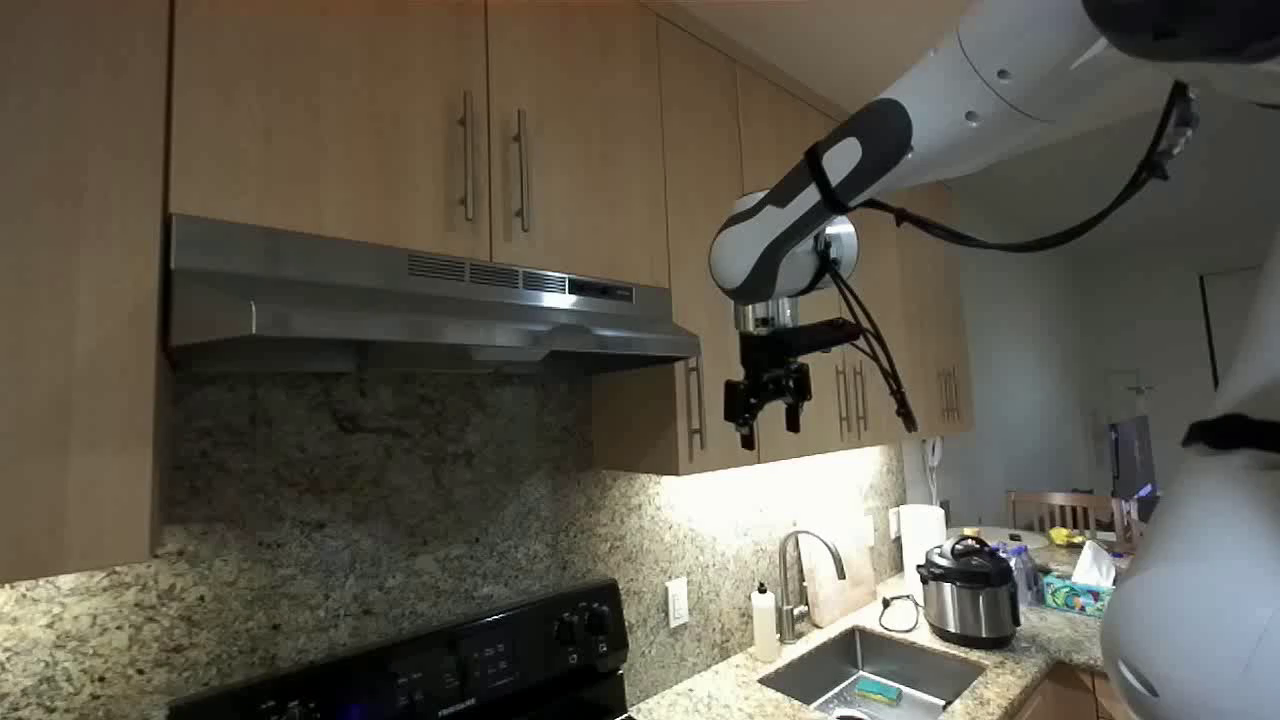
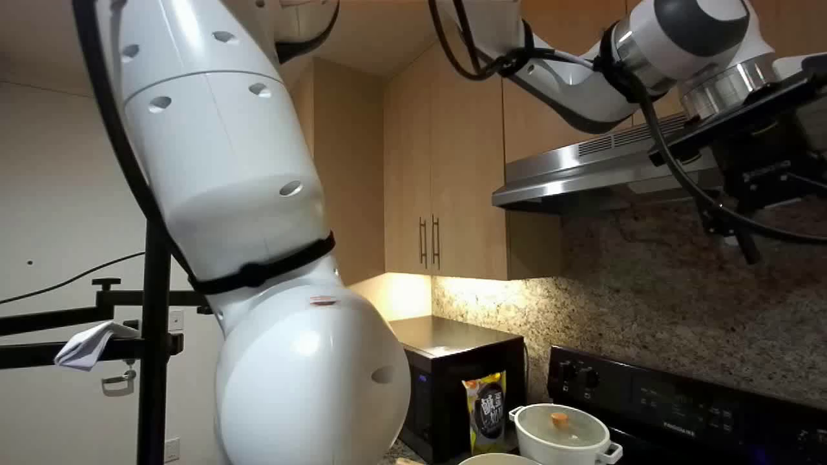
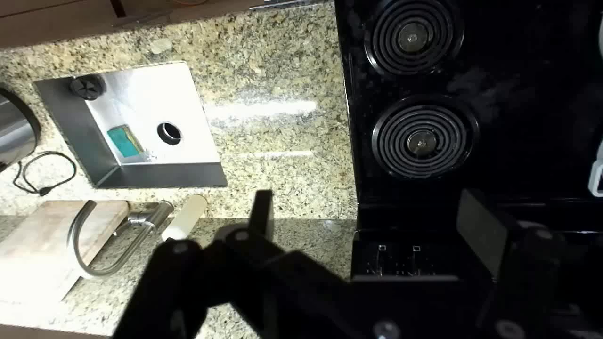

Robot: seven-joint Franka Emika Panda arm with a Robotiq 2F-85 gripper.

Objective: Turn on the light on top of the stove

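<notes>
The stainless-steel range hood (image 1: 430,312) spans the wall beneath two cabinet doors, with a small dark control strip (image 1: 600,290) near its right end. Its underside looks dim; the light itself cannot be made out, and no glow shows there. Below is the black stove (image 1: 480,660), whose coil burners (image 3: 424,141) appear in the wrist view. In an exterior view my gripper (image 1: 770,430) points down, just right of the hood's right end and slightly lower. Its fingers are wide apart with nothing between them. From the wrist, the gripper (image 3: 366,200) hangs over the border between counter and stove.
Wooden upper cabinets (image 1: 580,130) with bar handles surround the hood. Right of the stove are a sink (image 1: 875,670), a curved faucet (image 1: 790,580), a soap bottle (image 1: 765,625) and a pot-shaped cooker (image 1: 970,590). A lidded white pot (image 2: 559,445) and a microwave (image 2: 446,361) stand on the opposite side.
</notes>
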